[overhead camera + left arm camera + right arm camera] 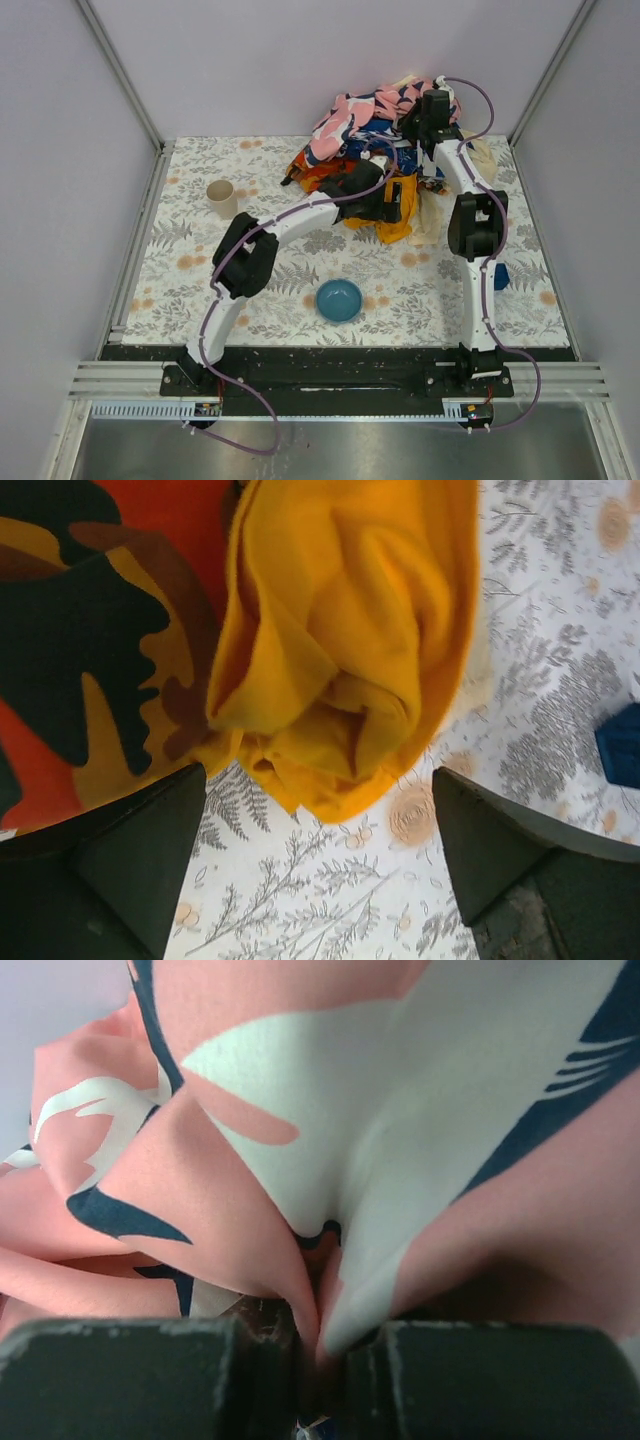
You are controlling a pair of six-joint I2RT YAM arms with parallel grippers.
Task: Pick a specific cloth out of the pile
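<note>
Mustard-yellow cloth (pixel 340 660), one piece, lies crumpled on the table (pixel 330 900) at the near edge of the pile (pixel 372 120); on the left side of the left wrist view it lies against one orange-red cloth (pixel 90 630) printed with dark leaf shapes; from above I see one cream cloth (pixel 432 215) just beside it on the other side.

Two arms are out over the table, both reaching to the heap. My left gripper (pixel 318 780) hangs over the yellow piece with its jaws spread wide; I count two dark fingers (pixel 140 860), one at each lower corner of that view; the cloth's lowest fold sits between them and touches neither; nothing is held.

My right gripper (pixel 320 1360) is at the top of the pile; its two fingers stand almost together, with a fold of pink cloth (pixel 250 1160), marked in white and navy, pinched between them; that fabric fills most of the right wrist view.

Elsewhere on the table I count one blue bowl (pixel 339 300) near the arm bases, well apart from the pile; one beige cup (pixel 221 198) off to the left; one small blue thing (pixel 500 277) beside the right arm, too hidden for me to tell what it is.
</note>
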